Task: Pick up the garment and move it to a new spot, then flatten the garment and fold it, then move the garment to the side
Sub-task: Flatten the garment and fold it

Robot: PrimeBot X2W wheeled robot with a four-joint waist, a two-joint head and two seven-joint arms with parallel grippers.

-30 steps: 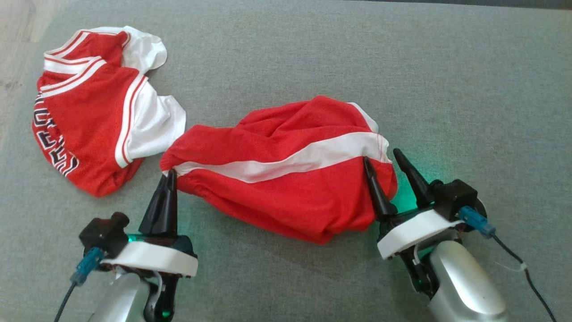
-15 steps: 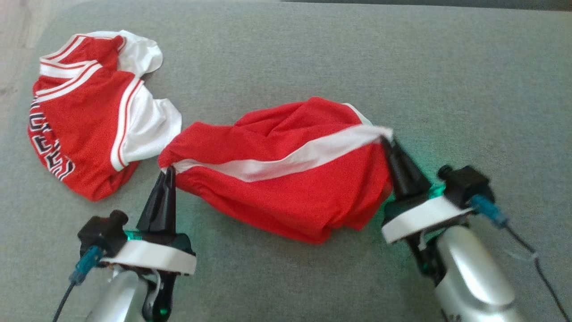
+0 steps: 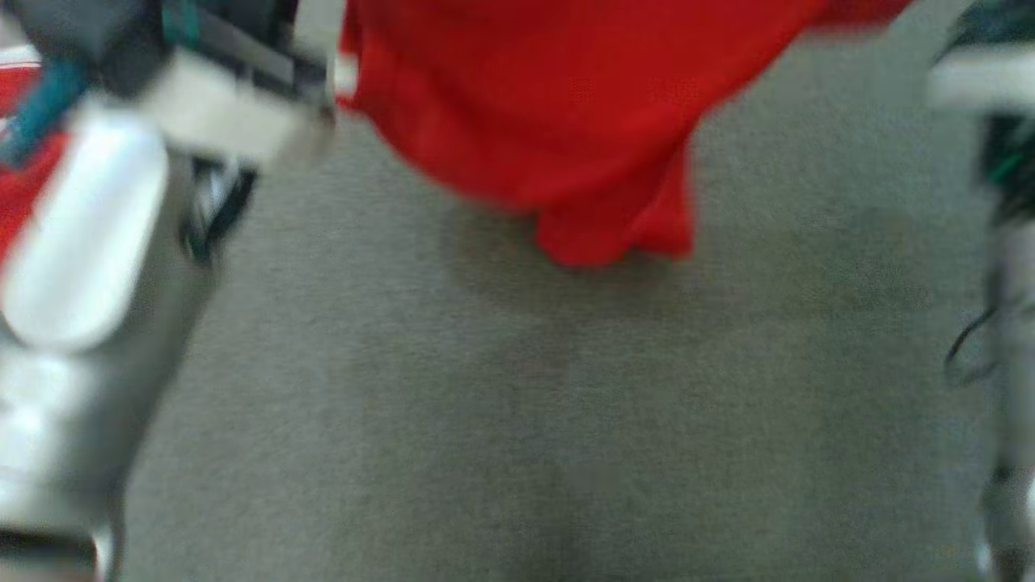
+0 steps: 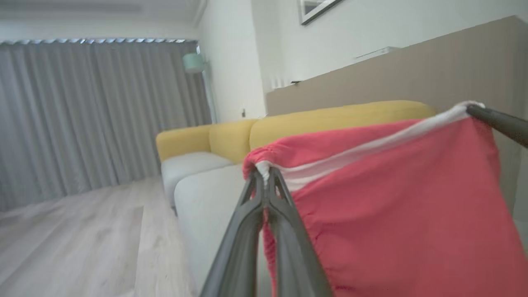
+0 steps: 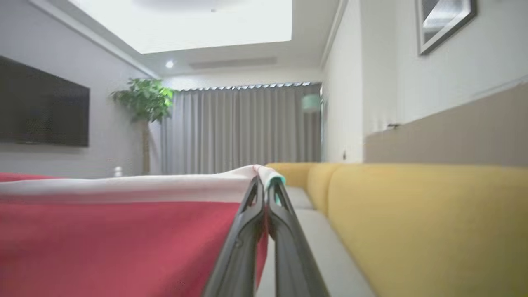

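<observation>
both grippers are pinching the garment [image 4: 392, 214], 1 corner each.

left gripper [image 4: 264, 173]: its 2 fingers [image 4: 241, 222] are pressed together on the gathered waistband corner, with white trim bunched at the tips.

right gripper [image 5: 264, 180]: jaws clamped tight on the opposite corner, and the white band folds over the tips. in the left wrist view its dark finger comes in from the right edge with the white edge of the cloth at its tip.

the fabric spans between the 2 grippers. the top edge is roughly taut with the white stripe running along it, and the red body hangs below.

head view is heavily blurred. red cloth hangs down from the top of frame and its lowest fold sits over the grey seat cushion [image 3: 517, 420], with a soft shadow under it. cannot tell if the hem touches the cushion. pale left forearm [image 3: 73, 242] is at lower left, right arm [image 3: 1003, 242] at the right edge.

background in the wrist views:
- yellow sofa backrest [image 5: 412, 222] behind the grey seat
- grey curtain [image 5: 239, 128] across the far wall
- dark tv [image 5: 41, 107] on the wall
- plant [image 5: 144, 99] beside the curtain
- framed picture [image 5: 445, 20] high on the wall
- light wood floor [image 4: 70, 243]
</observation>
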